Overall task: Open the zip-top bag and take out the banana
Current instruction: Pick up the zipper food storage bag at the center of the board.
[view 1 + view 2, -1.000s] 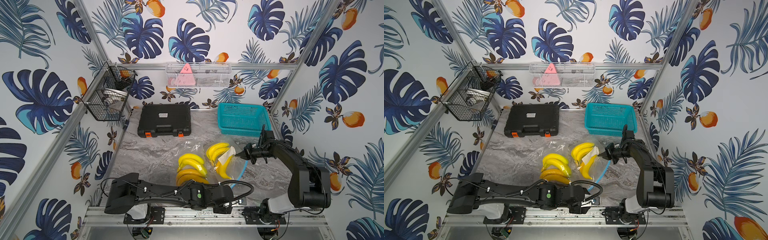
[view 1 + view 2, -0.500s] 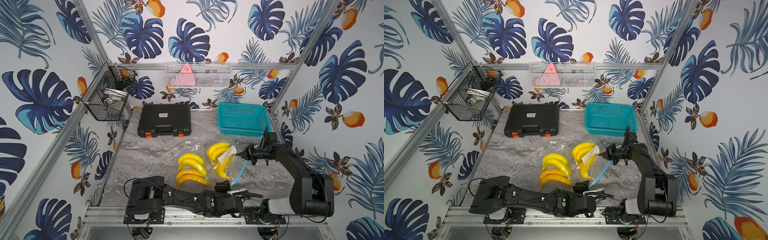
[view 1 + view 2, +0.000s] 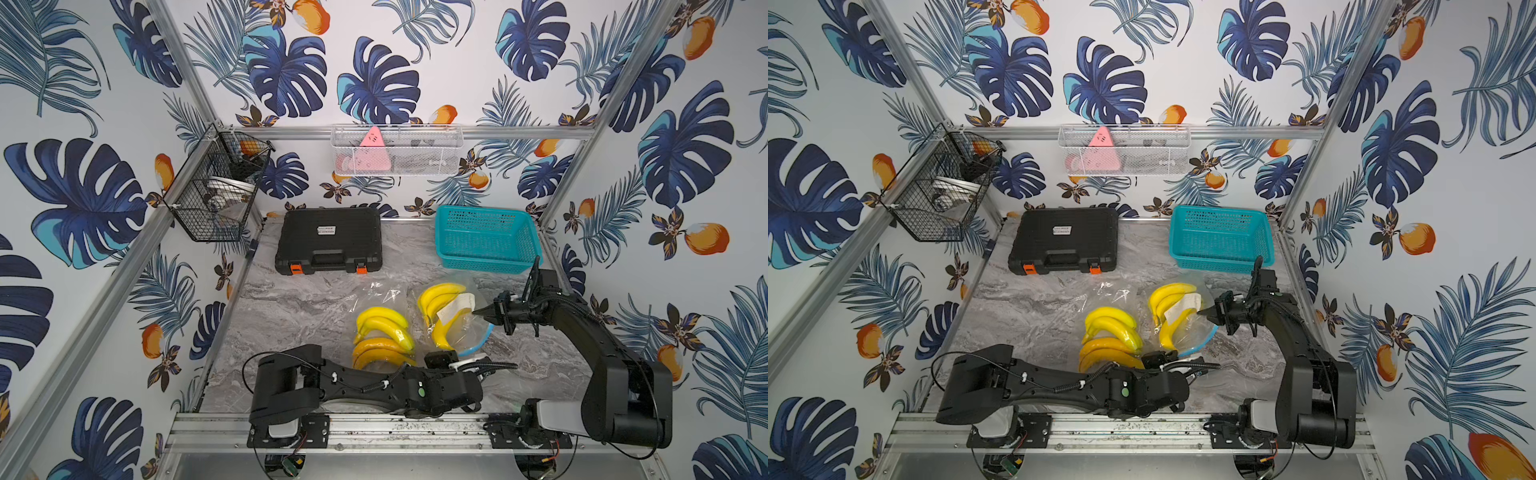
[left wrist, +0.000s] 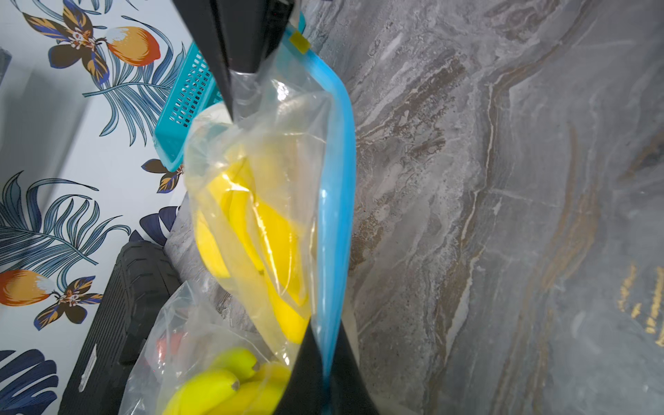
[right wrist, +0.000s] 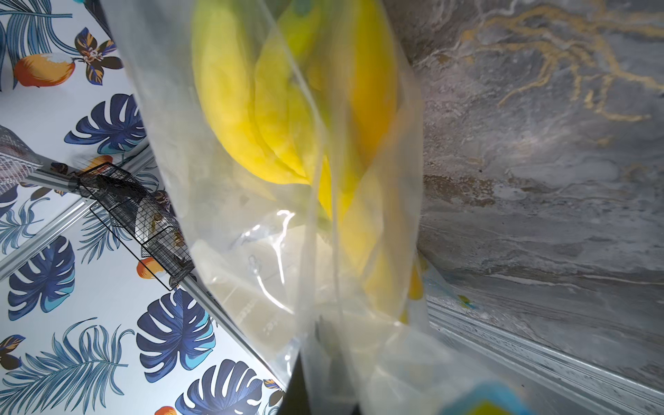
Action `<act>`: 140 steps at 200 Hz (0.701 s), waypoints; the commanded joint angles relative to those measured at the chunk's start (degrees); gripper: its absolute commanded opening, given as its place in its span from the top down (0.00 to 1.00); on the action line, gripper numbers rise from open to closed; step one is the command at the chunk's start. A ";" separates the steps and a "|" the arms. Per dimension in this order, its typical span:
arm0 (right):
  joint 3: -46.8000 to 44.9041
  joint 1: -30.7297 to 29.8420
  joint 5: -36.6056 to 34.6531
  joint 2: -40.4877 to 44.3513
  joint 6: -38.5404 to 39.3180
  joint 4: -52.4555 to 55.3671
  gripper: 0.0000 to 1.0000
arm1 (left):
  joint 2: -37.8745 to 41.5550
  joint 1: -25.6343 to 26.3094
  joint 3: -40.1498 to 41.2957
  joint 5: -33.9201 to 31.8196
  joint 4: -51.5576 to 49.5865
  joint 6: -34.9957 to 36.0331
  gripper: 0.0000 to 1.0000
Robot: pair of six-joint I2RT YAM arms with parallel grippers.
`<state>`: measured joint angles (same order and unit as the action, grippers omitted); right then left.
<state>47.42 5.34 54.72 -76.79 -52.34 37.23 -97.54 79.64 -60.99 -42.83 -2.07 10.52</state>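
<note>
We found no readable text anywhere. Black case had a small white sticker, print too small to read. Pink triangle in the wall basket showed faint dark marks, illegible. White patch on the zip-top bag: no legible writing.

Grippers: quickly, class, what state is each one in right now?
Left gripper: shut on the zip-top bag, at its blue zip strip.
Right gripper: shut on the same bag.

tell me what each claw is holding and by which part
Both grip the zip-top bag: the left claw pinches one end of its blue zip strip, the right claw pinches the clear film near the other end.
</note>
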 commanded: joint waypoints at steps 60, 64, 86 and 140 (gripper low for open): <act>14.79 13.36 -2.41 3.80 7.42 -1.68 0.00 | 15.01 -10.97 1.19 22.62 -4.57 3.04 1.00; 16.02 13.89 -3.59 4.01 9.15 -2.03 0.00 | 15.73 -11.91 0.81 23.95 -5.55 3.10 1.00; 18.54 14.17 -9.54 5.09 17.20 -6.48 0.00 | 17.83 -16.26 -1.69 31.53 -9.61 3.36 1.00; 7.50 12.57 -10.26 5.16 33.93 -16.78 0.11 | 14.99 -27.16 -13.08 42.98 -18.73 2.75 1.00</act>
<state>57.67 19.07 45.06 -72.34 -29.76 24.86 -80.66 55.92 -69.69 -7.44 -16.01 13.39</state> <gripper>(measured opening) 0.898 0.068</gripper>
